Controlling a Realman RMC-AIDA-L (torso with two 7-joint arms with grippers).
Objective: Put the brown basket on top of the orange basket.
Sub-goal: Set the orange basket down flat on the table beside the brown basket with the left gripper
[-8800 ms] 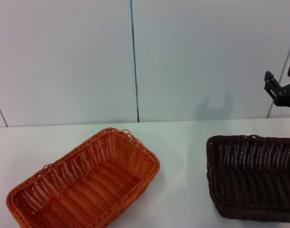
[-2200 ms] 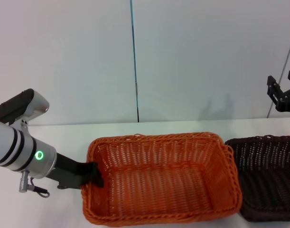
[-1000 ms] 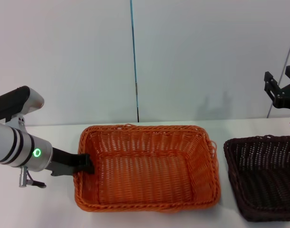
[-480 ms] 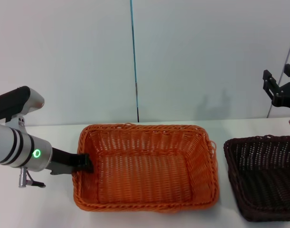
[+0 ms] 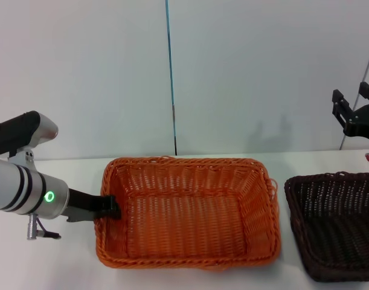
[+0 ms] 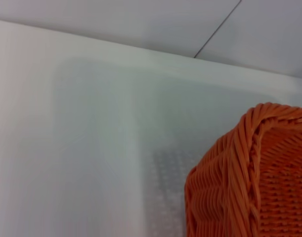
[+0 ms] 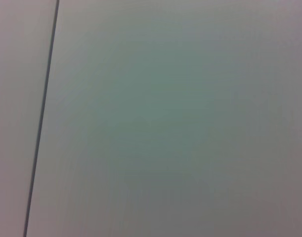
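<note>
From the head view I've got the left gripper (image 5: pixel 109 207) clamped on the orange basket (image 5: pixel 185 211), mid-table near the front edge. The brown basket (image 5: pixel 332 223) sits toward the right edge. The right gripper (image 5: pixel 356 110) hangs high, fingers spread. Left wrist view: just the orange basket's corner on the white table (image 6: pixel 81 148).

A white bench (image 5: pixel 63 260) is spanning the foreground, its far edge running against a pale grey panelled wall (image 5: pixel 263 72). A thin dark vertical seam (image 5: pixel 171 78) is dividing the wall panels near the centre, and slanted seams are showing at the far left and far right edges. Soft, even light is falling across the wall, leaving a faint shadow (image 5: pixel 275 136) low on the right panel
</note>
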